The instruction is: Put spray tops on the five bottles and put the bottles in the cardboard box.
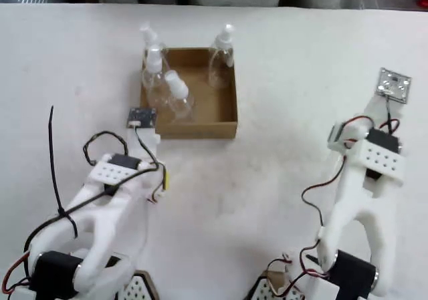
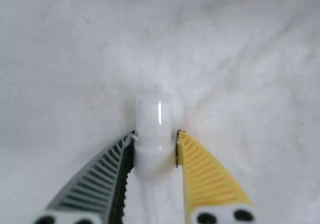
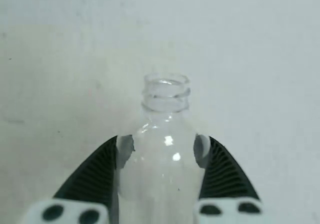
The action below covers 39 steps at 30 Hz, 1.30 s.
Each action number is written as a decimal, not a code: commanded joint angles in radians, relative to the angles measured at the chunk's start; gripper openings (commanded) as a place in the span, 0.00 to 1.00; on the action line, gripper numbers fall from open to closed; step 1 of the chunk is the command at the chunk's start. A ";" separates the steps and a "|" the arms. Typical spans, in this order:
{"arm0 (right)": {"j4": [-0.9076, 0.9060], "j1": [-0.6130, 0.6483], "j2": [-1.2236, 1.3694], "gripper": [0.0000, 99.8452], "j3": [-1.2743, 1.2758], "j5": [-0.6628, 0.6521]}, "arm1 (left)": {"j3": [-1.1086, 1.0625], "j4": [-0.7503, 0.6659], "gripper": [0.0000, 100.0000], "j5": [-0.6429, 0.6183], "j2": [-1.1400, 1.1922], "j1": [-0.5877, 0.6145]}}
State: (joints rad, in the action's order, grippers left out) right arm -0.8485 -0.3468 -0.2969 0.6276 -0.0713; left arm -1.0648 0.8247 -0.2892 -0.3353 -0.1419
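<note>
**Last bottle and last top, one in each hand**

The white table (image 1: 301, 59) is matte and faintly mottled, a plain flat bed for the job. Toward its far side sits the cardboard box (image 1: 215, 123), brown, square and low-walled, its open top letting bottles drop straight in. Four capped bottles (image 1: 178, 94) are gathered there. They are clear plastic with white spray heads; one stands at the far right corner and the others crowd the left side, the nearest one leaning. Whether the far-left one is inside the wall or just behind it, I cannot tell.

By my reckoning that leaves the fifth. My right gripper (image 3: 162, 145) has its ribbed black fingers closed on the shoulders of the open bottle (image 3: 165, 156), a clear, glossy, rounded body. Its threaded neck (image 3: 166, 92) pokes out bare past my fingertips, free to take a cap.

My left gripper (image 2: 155, 134), one finger grey and one yellow, both ridged for grip, is pinched shut on the spray top (image 2: 152, 119). It is a smooth white plastic cylinder, and I hold it at its wider collar, so the end sticks out beyond my fingers. Both pieces hang over bare table, well apart from each other, and I judge the next job is bringing top to neck.
</note>
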 commanded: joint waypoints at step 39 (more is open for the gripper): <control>1.392 0.441 -0.851 0.02 1.020 0.104 | 0.103 0.169 0.02 0.008 -0.156 0.030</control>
State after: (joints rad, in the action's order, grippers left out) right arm 0.6736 0.0598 -1.0150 1.6494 -0.0299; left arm -1.0403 0.8938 -0.2892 -0.3844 -0.1189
